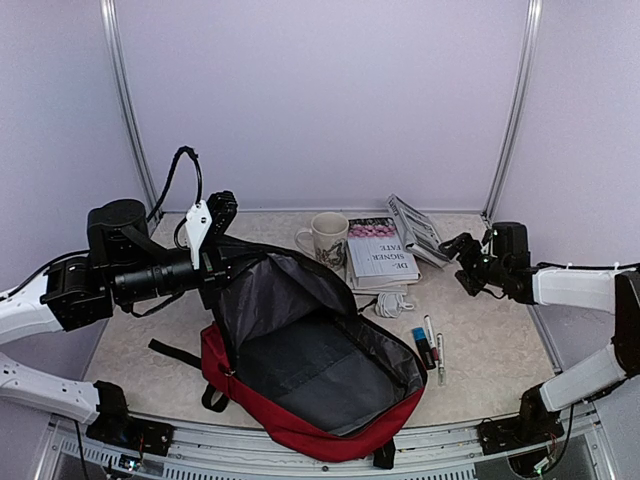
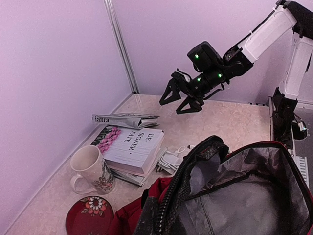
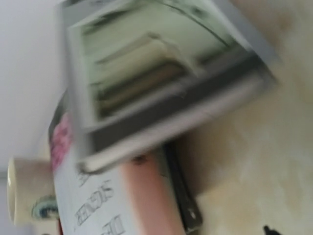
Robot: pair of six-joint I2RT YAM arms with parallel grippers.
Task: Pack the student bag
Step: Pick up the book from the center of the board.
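Note:
The student bag (image 1: 300, 400), a dark-red backpack with grey lining, lies open in the middle of the table. Its top flap (image 1: 270, 290) is held up by my left gripper (image 1: 213, 267), which is shut on the flap's zippered edge (image 2: 171, 205); the fingers themselves show only partly in the left wrist view. My right gripper (image 1: 462, 258) hovers at the back right with its jaws spread and nothing between them (image 2: 181, 100). It is just right of a folded newspaper (image 1: 415, 228), which leans on a white book (image 1: 378, 250).
A flowered mug (image 1: 327, 238) stands left of the book, a red saucer (image 2: 89, 214) to the left of it. A white charger with cable (image 1: 393, 303) and several pens (image 1: 430, 345) lie right of the bag. The right wrist view is blurred: newspaper (image 3: 161, 88), book (image 3: 112, 196).

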